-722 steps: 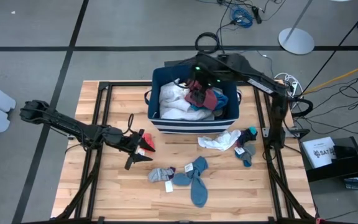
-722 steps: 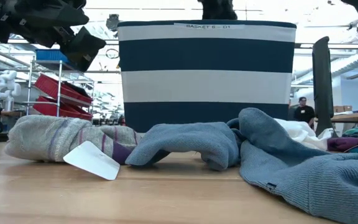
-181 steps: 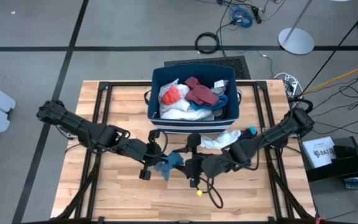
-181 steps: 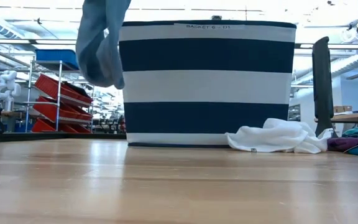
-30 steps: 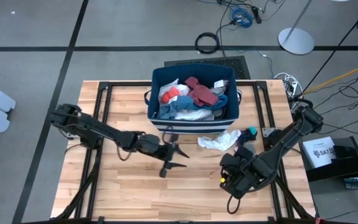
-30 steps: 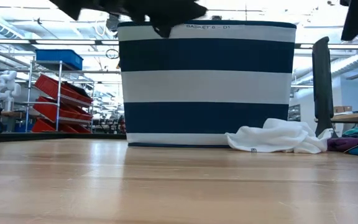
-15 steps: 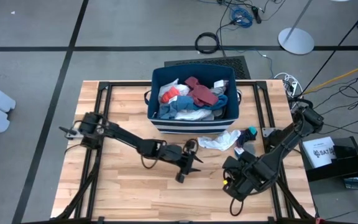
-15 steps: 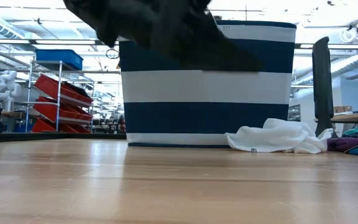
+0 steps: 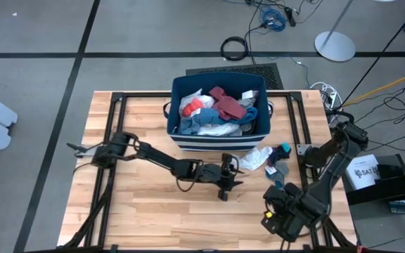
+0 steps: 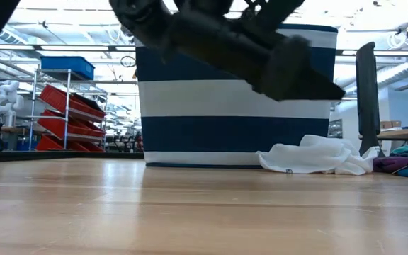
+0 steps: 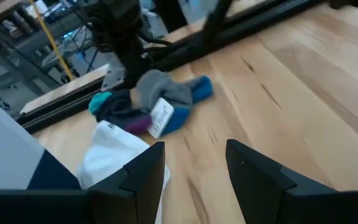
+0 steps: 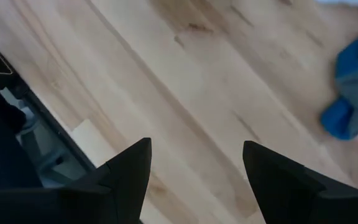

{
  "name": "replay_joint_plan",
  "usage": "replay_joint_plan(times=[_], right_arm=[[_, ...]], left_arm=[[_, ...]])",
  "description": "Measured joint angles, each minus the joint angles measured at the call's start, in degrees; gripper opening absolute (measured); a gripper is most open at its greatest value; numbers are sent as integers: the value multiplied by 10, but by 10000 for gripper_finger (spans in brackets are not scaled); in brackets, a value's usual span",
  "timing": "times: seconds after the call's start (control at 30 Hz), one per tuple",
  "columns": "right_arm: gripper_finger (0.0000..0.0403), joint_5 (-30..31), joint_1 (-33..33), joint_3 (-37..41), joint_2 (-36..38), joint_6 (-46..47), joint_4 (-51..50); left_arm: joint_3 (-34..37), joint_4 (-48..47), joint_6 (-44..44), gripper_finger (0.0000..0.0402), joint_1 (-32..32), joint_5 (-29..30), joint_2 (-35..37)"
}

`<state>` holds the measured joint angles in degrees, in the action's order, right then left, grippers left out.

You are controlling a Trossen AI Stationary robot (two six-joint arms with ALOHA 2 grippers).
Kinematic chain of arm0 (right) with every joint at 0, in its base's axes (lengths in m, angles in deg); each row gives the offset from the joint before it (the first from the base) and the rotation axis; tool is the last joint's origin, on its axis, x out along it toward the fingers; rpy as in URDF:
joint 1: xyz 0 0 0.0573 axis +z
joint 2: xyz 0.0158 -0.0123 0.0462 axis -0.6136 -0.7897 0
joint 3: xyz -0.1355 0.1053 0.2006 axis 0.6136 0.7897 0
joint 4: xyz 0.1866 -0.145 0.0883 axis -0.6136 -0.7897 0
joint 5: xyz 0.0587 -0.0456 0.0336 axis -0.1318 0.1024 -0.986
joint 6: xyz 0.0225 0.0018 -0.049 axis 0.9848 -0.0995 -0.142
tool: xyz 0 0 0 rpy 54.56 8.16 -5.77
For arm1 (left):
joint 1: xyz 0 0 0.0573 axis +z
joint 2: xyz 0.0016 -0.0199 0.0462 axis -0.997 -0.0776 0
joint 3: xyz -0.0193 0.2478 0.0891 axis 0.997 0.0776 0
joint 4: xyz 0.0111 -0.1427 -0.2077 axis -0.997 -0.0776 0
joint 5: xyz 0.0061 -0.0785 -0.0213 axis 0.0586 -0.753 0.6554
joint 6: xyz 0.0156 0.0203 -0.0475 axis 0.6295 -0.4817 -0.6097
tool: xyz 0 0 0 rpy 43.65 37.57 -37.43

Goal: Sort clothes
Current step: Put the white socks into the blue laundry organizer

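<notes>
High view, surface: wooden surface [image 9: 139, 225] inside a black frame, navy striped bin [image 9: 220, 143] at the far middle.
Bin contents: heap of clothes [image 9: 216, 112] piled inside, white, orange-red, maroon and blue pieces showing at the top.
Loose clothes: white garment [image 9: 256, 157] lies on the surface just in front of the bin's right corner; a small cluster of socks [image 9: 280, 160], teal, grey and blue with a paper tag, lies just right of it near the frame rail.
Left gripper: left gripper [image 9: 229, 184] reaches across the middle of the surface, jaws parted and holding nothing, pointing toward the white garment and apart from it.
Left wrist view: both dark fingers [image 11: 143, 174] stand apart over bare wood; white garment [image 11: 114, 155] just beyond 1 finger, sock cluster [image 11: 151, 106] farther on, black frame rail [image 11: 185, 46] behind it.
Right gripper: right gripper [image 9: 278, 218] hangs over the near right corner of the surface, jaws spread and empty, well apart from the socks.
Right wrist view: 2 fingers [image 12: 126, 174] over bare wood; a blue-grey sock [image 12: 353, 99] at the picture's edge.
Low view, in the way: left arm [image 10: 225, 39] crosses in front of the upper bin [image 10: 236, 99]; white garment [image 10: 317, 156] at the bin's foot, unobstructed.
Background: shelving with red bins [image 10: 66, 113] in the room behind.
</notes>
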<state>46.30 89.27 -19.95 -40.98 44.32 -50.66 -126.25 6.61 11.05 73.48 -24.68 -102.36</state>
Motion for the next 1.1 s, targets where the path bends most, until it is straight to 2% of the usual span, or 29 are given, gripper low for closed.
replay_joint_plan(times=[0.33,0.6,0.73,0.87,1.1], right_arm=[[240,2,51,0,0,82,-2],[240,6,55,0,0,87,-6],[240,6,55,0,0,87,-15],[240,6,54,0,0,86,-23],[240,6,54,0,0,88,-22]], left_arm=[[-64,-2,11,180,34,5,-63],[-94,-4,183,180,30,5,-90],[-94,-5,228,180,31,2,-90],[-123,-73,281,180,33,2,-91],[-219,-183,280,180,43,-6,-119]])
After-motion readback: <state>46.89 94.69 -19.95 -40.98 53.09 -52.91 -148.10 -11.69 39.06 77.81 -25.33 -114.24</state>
